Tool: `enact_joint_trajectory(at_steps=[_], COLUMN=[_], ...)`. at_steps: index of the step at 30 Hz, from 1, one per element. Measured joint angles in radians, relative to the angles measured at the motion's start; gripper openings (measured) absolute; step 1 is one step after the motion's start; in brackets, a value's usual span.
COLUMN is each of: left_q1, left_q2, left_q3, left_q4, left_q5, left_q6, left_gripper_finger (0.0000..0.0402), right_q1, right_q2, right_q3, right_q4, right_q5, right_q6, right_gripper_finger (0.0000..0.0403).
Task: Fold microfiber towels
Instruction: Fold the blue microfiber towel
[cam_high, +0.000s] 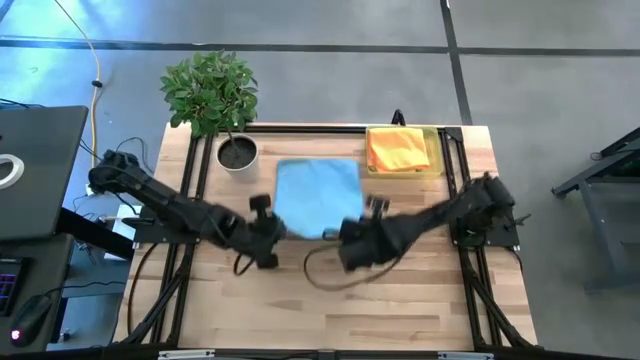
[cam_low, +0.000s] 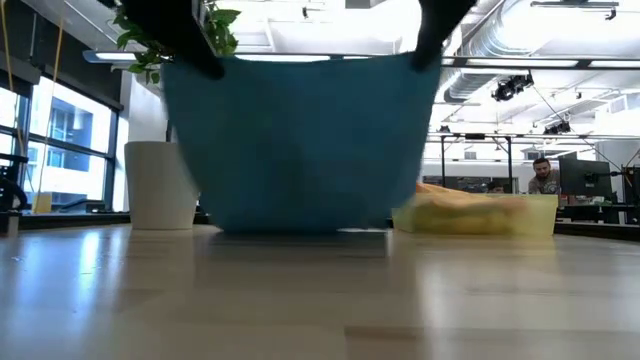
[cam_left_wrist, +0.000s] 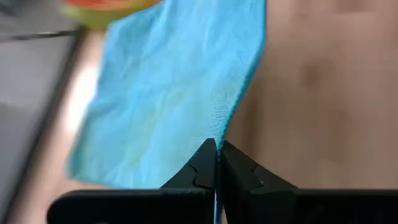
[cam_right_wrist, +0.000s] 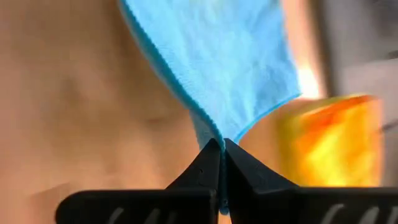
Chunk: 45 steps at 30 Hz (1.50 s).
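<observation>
- Both pincers are mine: my left gripper (cam_left_wrist: 216, 163) is pinched fully shut on one near corner of the blue towel (cam_high: 317, 193), and my right gripper (cam_right_wrist: 221, 160) is pinched shut the same way on the other near corner.
- From above, the towel is at the middle of the table (cam_high: 400, 300). The near edge is lifted between my two pincers, and the far edge hangs down to the wood.
- At about 2 o'clock from the towel is the yellow tray (cam_high: 438, 165), with orange and yellow towels (cam_high: 398, 148) inside. At 10 o'clock is the plant pot (cam_high: 237, 153).
- To do the fold well, I think I must carry both corners toward 12 o'clock at the same height and the same speed, so the edge stays straight.
- I should keep the cloth lightly stretched between the pincers, not sagging.
- I should lay the near corners exactly on the far corners, then let go. The tray is near, so I must not drag the cloth onto it.
</observation>
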Motion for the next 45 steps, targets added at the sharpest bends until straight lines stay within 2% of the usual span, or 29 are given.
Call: enact_joint_trajectory(at_steps=[4,9,14,16,21,23,25,27,31,37,39,45], left_q1=[-0.125,-0.255,-0.335,-0.352,-0.341,-0.333,-0.329,-0.329,-0.325,-0.261,-0.233,-0.138], left_q2=[0.043,0.116,0.193,0.22,0.262,0.265,0.265,0.265,0.265,0.265,0.265,0.266], left_q3=[-0.028,-0.03,-0.03,-0.03,-0.001,0.011,0.015,0.016,0.016,0.016,0.01,-0.068], left_q4=[0.021,0.051,0.16,0.225,0.318,0.319,0.317,0.289,0.134,-0.104,-0.14,-0.108], left_q5=[0.051,0.094,0.166,0.197,0.407,0.495,0.528,0.495,0.305,0.084,0.043,0.021], left_q6=[-0.111,-0.231,-0.27,-0.222,-0.149,-0.148,-0.148,-0.148,-0.177,-0.334,-0.346,-0.347], left_gripper_finger=[0.0003,0.0003,0.0003,0.0003,0.0003,0.0003,0.0003,0.0003,0.0003,0.0003,0.0003,0.0003], right_q1=[0.097,0.195,0.253,0.267,0.283,0.282,0.279,0.264,0.208,0.11,0.079,0.015], right_q2=[0.082,0.145,0.205,0.23,0.257,0.255,0.252,0.249,0.252,0.255,0.258,0.261], right_q3=[0.0,0.0,0.0,0.0,0.0,0.0,0.0,0.001,0.001,-0.006,-0.04,-0.128], right_q4=[0.05,0.12,0.266,0.32,0.476,0.497,0.475,0.425,0.286,0.238,0.26,0.298], right_q5=[-0.115,-0.17,-0.223,-0.241,-0.342,-0.364,-0.371,-0.36,-0.284,-0.218,-0.214,-0.207], right_q6=[0.147,0.315,0.391,0.417,0.402,0.381,0.354,0.337,0.327,0.251,0.235,0.175], right_gripper_finger=[0.0,0.0,0.0,0.0,0.0,0.0,0.0,0.0,0.0,0.0,0.0,0.0])
